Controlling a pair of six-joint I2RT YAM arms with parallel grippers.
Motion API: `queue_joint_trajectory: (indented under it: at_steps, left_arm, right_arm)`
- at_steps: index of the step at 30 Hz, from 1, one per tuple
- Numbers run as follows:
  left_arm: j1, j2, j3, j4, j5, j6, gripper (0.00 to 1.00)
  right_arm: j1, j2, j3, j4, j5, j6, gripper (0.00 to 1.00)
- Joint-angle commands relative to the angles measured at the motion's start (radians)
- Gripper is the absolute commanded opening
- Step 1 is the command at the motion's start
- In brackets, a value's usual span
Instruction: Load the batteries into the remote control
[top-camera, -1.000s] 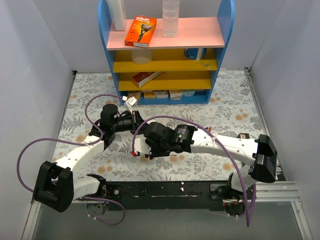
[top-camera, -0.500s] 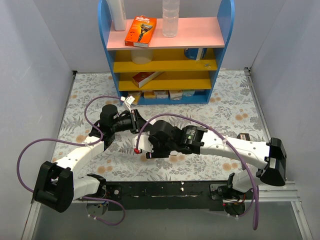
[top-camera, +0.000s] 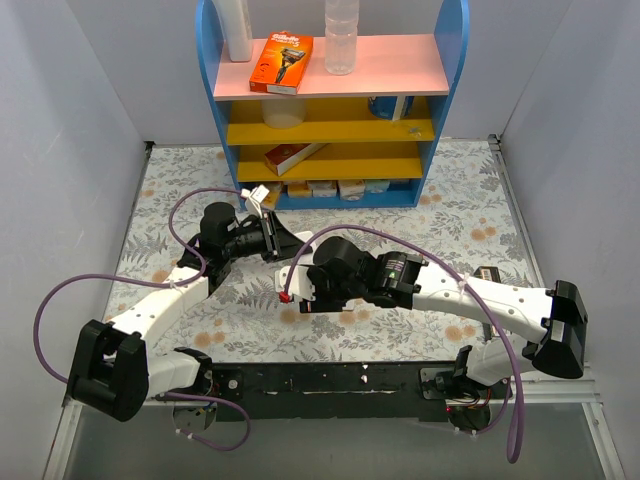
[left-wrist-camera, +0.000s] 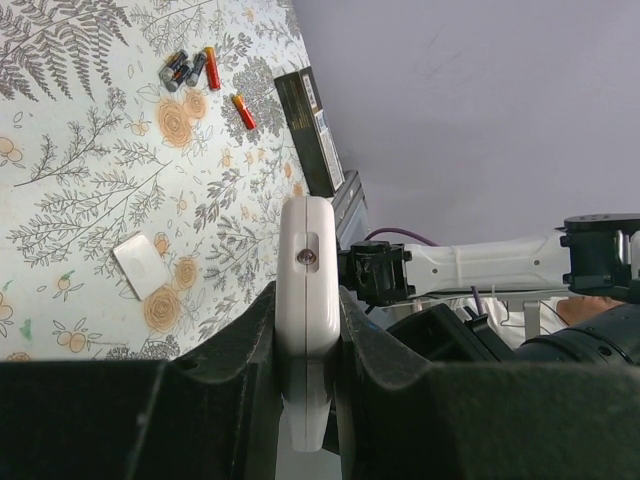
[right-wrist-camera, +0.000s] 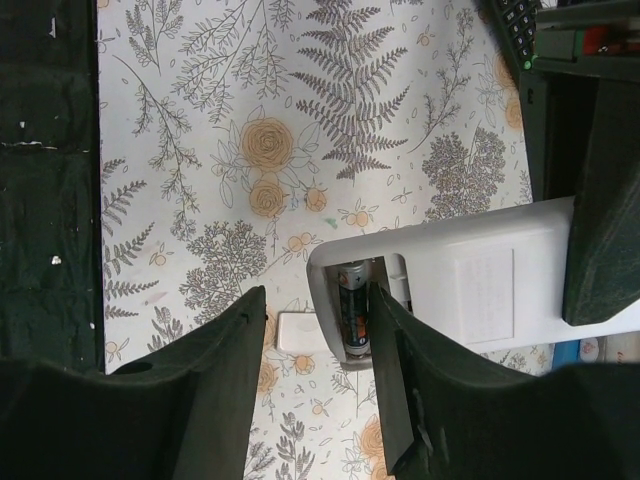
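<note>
L gripper (left-wrist-camera: 308, 300) clamping remote control (left-wrist-camera: 305, 250); R gripper (right-wrist-camera: 318, 300) hovering, jaws apart, gripping nothing; batteries (left-wrist-camera: 186, 68) lying at remote's 3 o'clock.

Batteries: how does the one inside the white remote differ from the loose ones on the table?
The dark cylindrical battery sits in the open compartment of the white rectangular remote, which the left pincer holds above the table; the loose batteries lie on the floral table cover. One shows there, partly hidden; the loose ones are several, fully exposed, two of them red. All are small thin cylinders.
</note>
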Motion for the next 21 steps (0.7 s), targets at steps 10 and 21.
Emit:
queue_joint_trajectory:
  at_steps: [10, 21]
  left_arm:
    - [0.004, 0.013, 0.036, 0.044, 0.019, -0.113, 0.0]
    - [0.006, 0.031, 0.051, 0.071, 0.015, -0.17, 0.0]
  right_arm:
    - [-0.002, 0.004, 0.04, 0.034, -0.071, -0.033, 0.42]
    - [-0.002, 0.036, 0.059, 0.006, -0.108, -0.054, 0.31]
